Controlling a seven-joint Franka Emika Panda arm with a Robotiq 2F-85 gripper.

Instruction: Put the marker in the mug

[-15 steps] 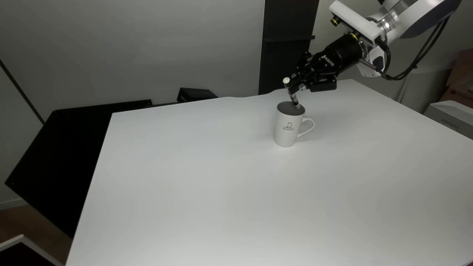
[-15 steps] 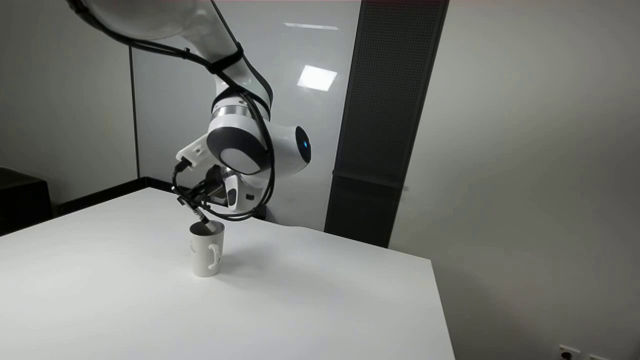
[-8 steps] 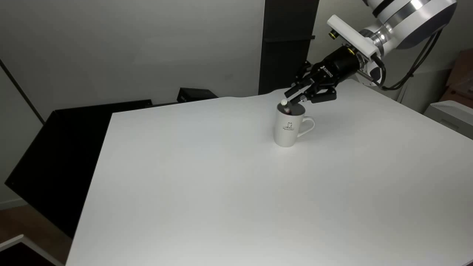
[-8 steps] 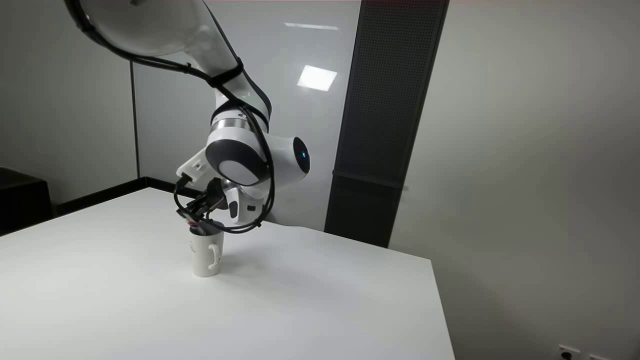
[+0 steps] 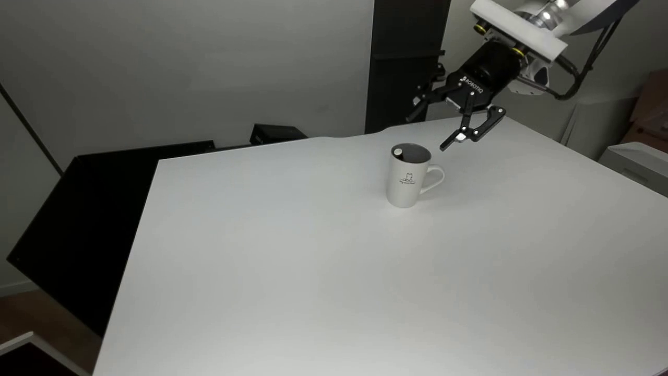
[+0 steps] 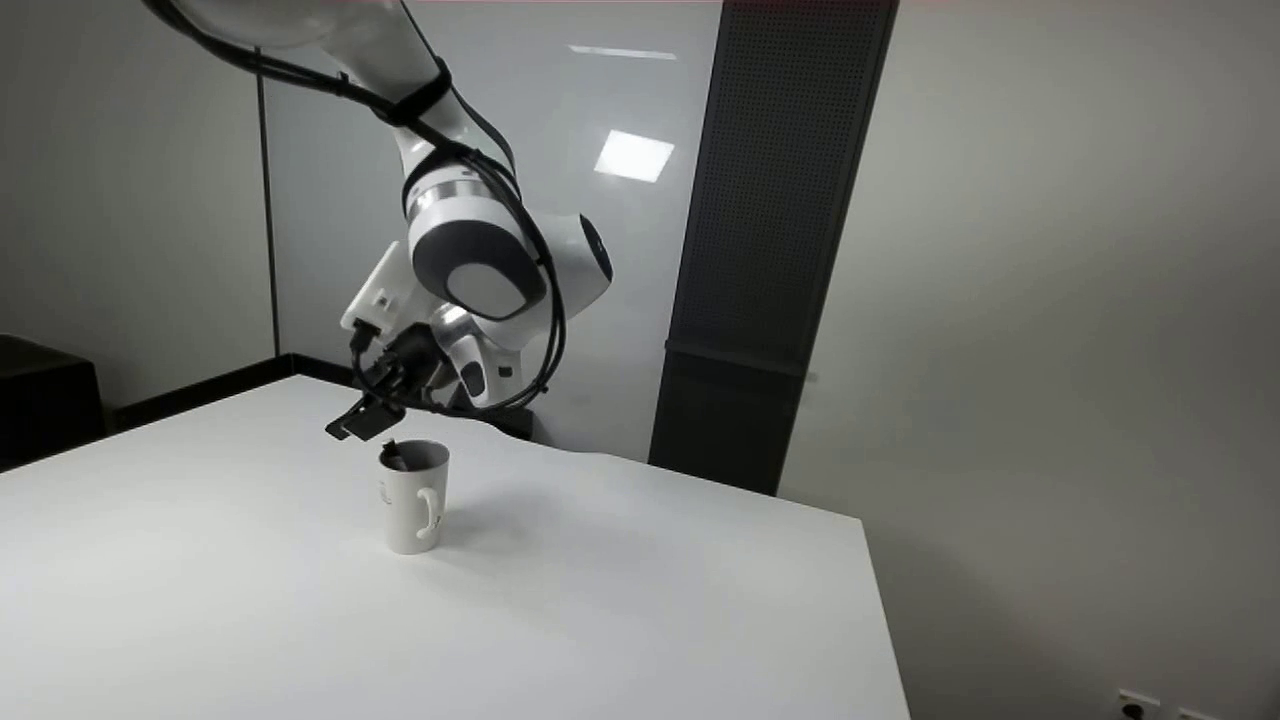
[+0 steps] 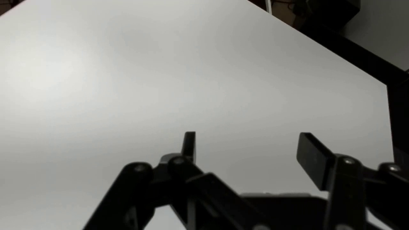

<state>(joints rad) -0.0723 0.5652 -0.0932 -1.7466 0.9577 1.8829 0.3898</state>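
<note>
The white mug (image 5: 403, 183) stands upright on the table, its loop handle and dark inside showing in both exterior views. Inside it leans the marker (image 5: 398, 152); only its light end shows at the rim there, and a dark tip of the marker (image 6: 391, 449) pokes up at the rim in an exterior view. The rest of the marker is hidden by the mug wall. My gripper (image 5: 427, 134) is above the mug and apart from it, jaws spread wide. In the wrist view nothing lies between the fingertips of the gripper (image 7: 247, 140); mug and marker are out of that view.
The white table (image 5: 313, 261) reaches across the scene, with its far edge behind the mug. Beyond that edge are a black box (image 5: 276, 133) and a dark wall panel (image 6: 770, 250). A pale box (image 5: 636, 164) stands past the table's side edge.
One second ago my gripper was shut on the marker over the mug. Its jaws parted and the marker dropped, tilting against the mug's rim. The gripper has since risen away, opening wider.
</note>
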